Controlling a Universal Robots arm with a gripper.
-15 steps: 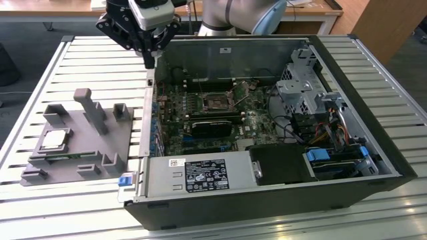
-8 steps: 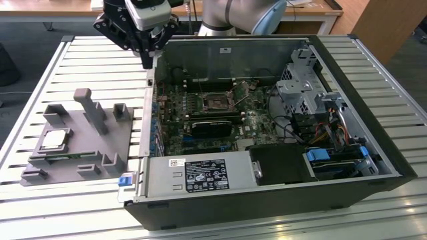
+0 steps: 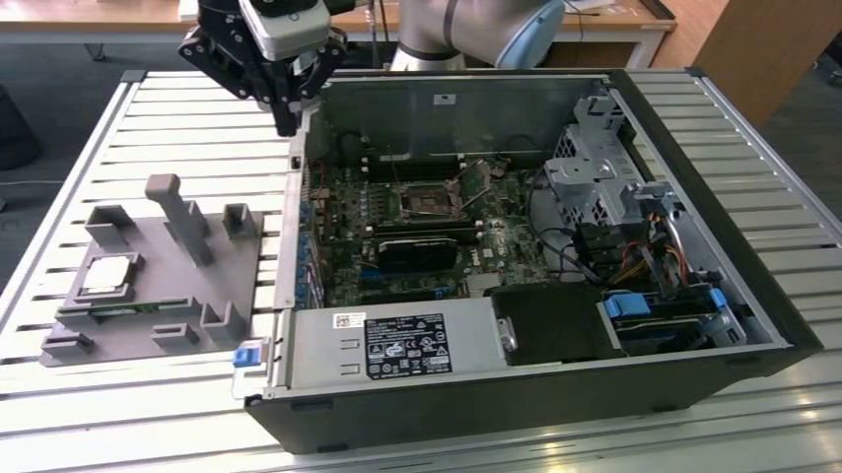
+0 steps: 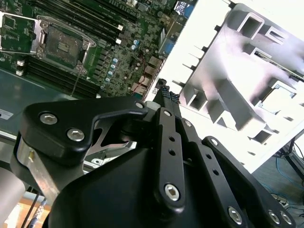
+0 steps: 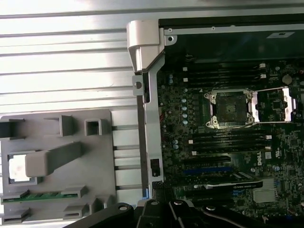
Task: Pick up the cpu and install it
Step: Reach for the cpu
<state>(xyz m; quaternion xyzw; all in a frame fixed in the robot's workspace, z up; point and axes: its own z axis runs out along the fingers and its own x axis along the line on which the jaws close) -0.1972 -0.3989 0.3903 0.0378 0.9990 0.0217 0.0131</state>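
1. In the exterior view, even daylight brightens the slatted table; the computer case interior lies shaded.
2. In the second wrist view, glare washes out the grey tray; the gripper looks dark.
3. In the first wrist view, the table slats gleam white.

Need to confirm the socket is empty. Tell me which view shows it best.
The first wrist view: the socket is seen face-on and whole. The second wrist view shows the socket slanted; the exterior view shows the socket far off and small.
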